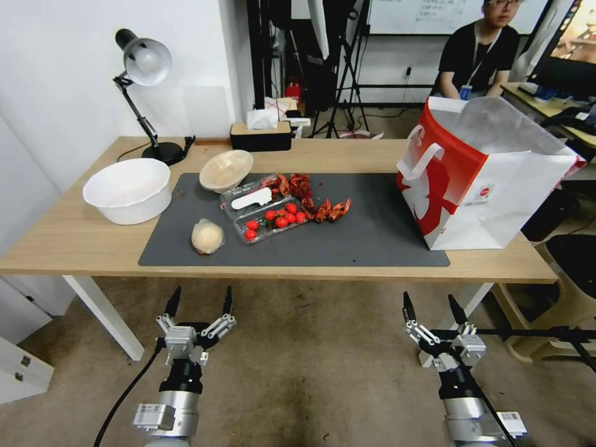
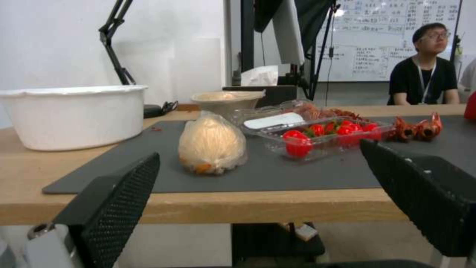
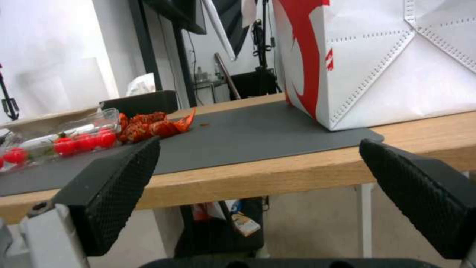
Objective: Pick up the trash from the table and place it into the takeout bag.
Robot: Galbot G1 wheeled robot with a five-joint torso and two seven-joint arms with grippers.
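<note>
A big white bowl (image 1: 127, 189) sits at the table's (image 1: 74, 239) left end, off the grey mat (image 1: 360, 239). On the mat, the beige bowl (image 1: 226, 169) lies tilted at the far edge, with the wrapped lump (image 1: 207, 236) nearer the front and the tomato tray (image 1: 271, 220) just right of it. The takeout bag (image 1: 478, 177) stands open at the right end. Below the table's front edge, the left gripper (image 1: 199, 302) and right gripper (image 1: 433, 307) hang with fingers spread wide, holding nothing.

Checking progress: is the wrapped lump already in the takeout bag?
No, the wrapped lump lies on the mat, far from the takeout bag.
</note>
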